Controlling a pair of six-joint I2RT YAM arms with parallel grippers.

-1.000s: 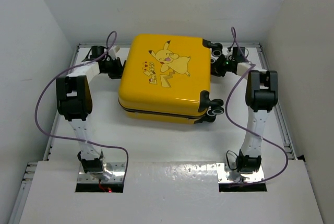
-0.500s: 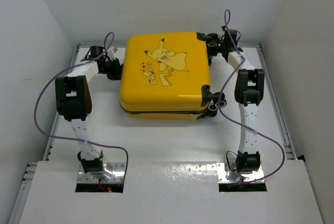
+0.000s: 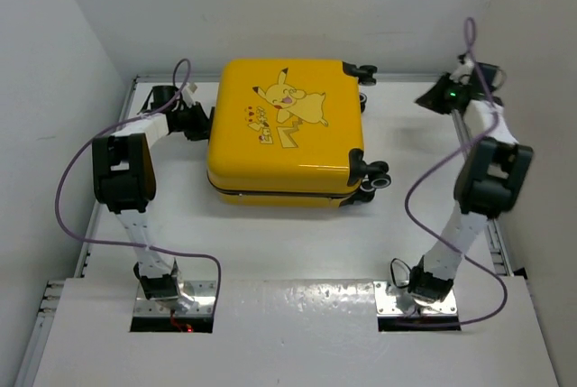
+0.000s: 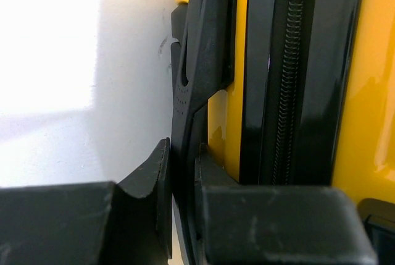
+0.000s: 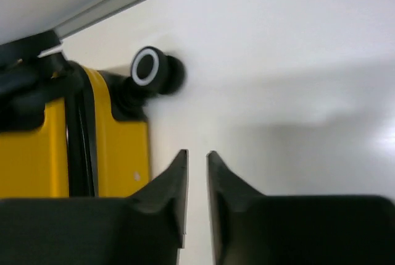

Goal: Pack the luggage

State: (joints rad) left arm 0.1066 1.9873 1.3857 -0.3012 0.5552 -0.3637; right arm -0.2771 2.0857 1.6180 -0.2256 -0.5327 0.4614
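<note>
While the luggage (image 3: 284, 134) lies shut and flat, Pikachu lid up, at the far middle of the table (image 3: 297, 243), its far edge runs close along the back wall (image 3: 297, 8). Its four wheels (image 3: 374, 179) stick out to the right. Bare table lies in front of it and to its right, while on its left the room is tight.

The left claw (image 3: 200, 121) sits against the case's left side. In the left wrist view the left claw (image 4: 182, 197) is clamped narrow on a black tab (image 4: 203, 61) fixed to the yellow shell just beside the zipper (image 4: 287, 92).

The right claw (image 3: 428, 96) hangs well apart from the case, near the far right corner. In the right wrist view it (image 5: 196, 178) is nearly closed, a thin slit between the fingers, holding and touching nothing.
</note>
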